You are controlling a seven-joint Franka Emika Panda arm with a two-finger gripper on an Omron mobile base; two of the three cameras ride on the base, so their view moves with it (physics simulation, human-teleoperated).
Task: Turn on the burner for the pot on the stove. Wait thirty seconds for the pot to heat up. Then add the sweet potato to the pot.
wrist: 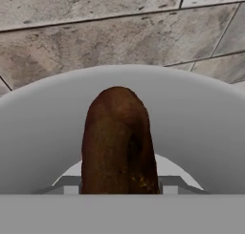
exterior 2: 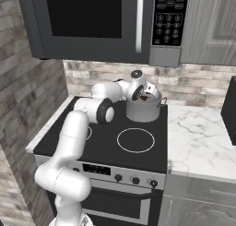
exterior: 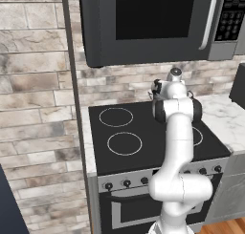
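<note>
Brown brick wall (exterior: 33,109) on the far left, then the black glass top of the stove (exterior: 139,132), two white rings (exterior: 119,130) on its left half bare of any pan. Below them, a row of small black knobs (exterior: 127,183) along the steel front, and the oven door beneath. The white arm (exterior: 177,147) climbs up over the middle of the stove and bends toward the back wall. Overhead hangs the dark microwave (exterior 2: 92,24), its keypad on the right side.

From the right base view, the grey metal pot (exterior 2: 144,110) stands on the back right ring of the stove, hard against the tiled wall, and the pincer (exterior 2: 144,98) hangs right over its open mouth, tipped down into it. There, between the fingers, a small brown thing shows at the rim.

The hand view makes it plain: the sweet potato (wrist: 118,142) stands up the middle of the picture, oblong and dark brown, pinched by the pincer at its lower end, with the pot's pale curved inner wall (wrist: 43,132) all around and behind it. The sweet potato is over the pot's inside, still in the grip, not lying on the bottom.

Farther right, the marble worktop (exterior 2: 198,142) runs on from the stove's edge, and a dark box (exterior 2: 229,110) sits at its far end.
</note>
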